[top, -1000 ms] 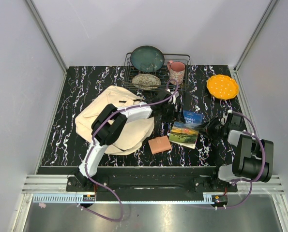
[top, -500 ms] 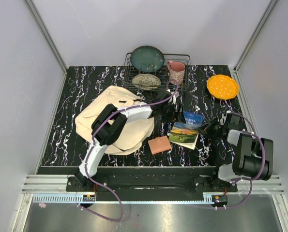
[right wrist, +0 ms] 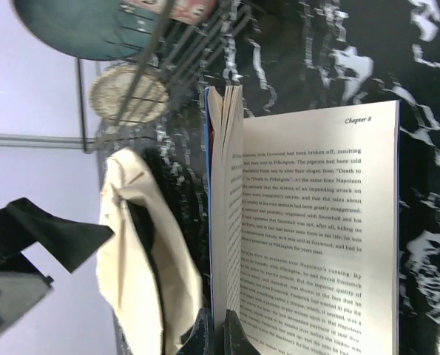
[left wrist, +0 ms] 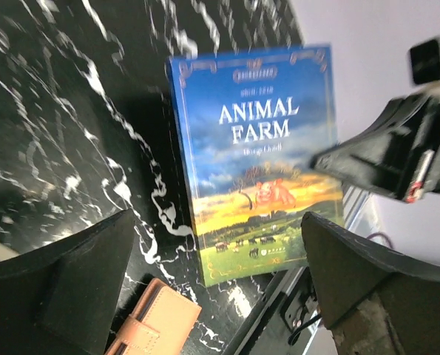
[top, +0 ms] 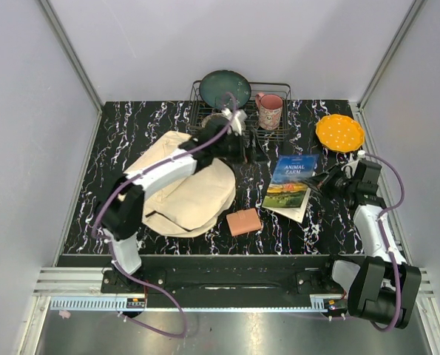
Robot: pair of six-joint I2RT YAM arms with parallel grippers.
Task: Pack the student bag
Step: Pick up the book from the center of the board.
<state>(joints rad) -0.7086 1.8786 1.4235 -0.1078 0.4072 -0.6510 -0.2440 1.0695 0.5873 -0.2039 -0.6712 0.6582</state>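
Your top view: bright, even, sharp, soft shadows. Your left wrist view smears the table (left wrist: 49, 111), book (left wrist: 253, 159) title legible, fingers (left wrist: 57, 288) defocused. Right wrist: print crisp, edges soft.

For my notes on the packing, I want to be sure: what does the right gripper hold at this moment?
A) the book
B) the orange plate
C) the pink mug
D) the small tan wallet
A: in the right wrist view the right gripper is shut on the edge of the book, whose printed pages fan open just above the fingertips.
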